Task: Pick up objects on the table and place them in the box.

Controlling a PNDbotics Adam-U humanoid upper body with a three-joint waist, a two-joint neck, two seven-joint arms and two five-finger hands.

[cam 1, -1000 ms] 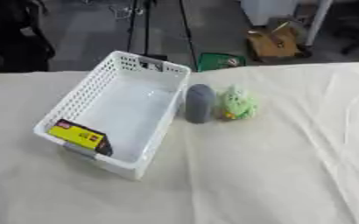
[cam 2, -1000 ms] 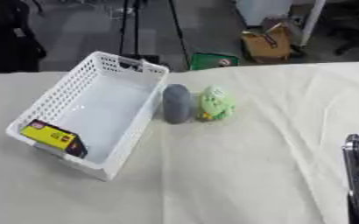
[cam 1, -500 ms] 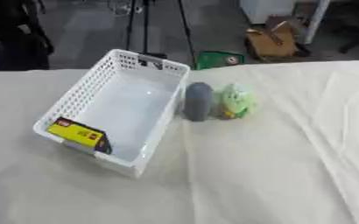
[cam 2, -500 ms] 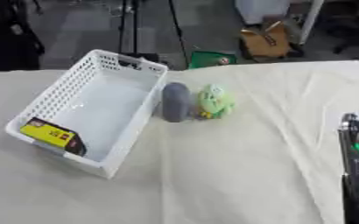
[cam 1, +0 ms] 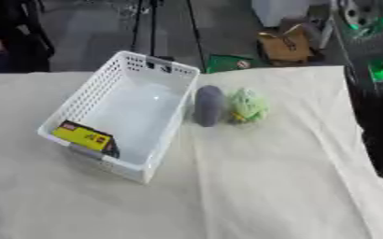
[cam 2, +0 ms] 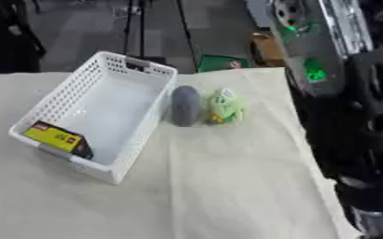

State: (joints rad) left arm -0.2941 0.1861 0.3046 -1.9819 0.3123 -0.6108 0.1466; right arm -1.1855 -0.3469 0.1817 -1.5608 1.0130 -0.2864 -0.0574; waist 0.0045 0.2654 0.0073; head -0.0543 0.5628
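A white mesh basket (cam 1: 87,94) with a yellow and black box inside its near end stands on the left of the cloth-covered table. Just right of its rim lie a grey oval object (cam 1: 209,106) and, a small gap away, a green plush toy (cam 1: 249,105). My right arm (cam 2: 366,121), black and silver with green lights, rises close along the right edge of both views, to the right of the toy and above the table. I cannot make out its hand. My left hand shows in no view.
The cream tablecloth (cam 1: 268,186) stretches bare in front and to the right of the objects. Beyond the far table edge, on the floor, are a cardboard box (cam 1: 285,44), a green item (cam 1: 227,63) and tripod legs (cam 1: 150,23).
My right arm has risen from the lower right edge and now fills the right side of the views. Basket, grey object and plush toy lie as before.
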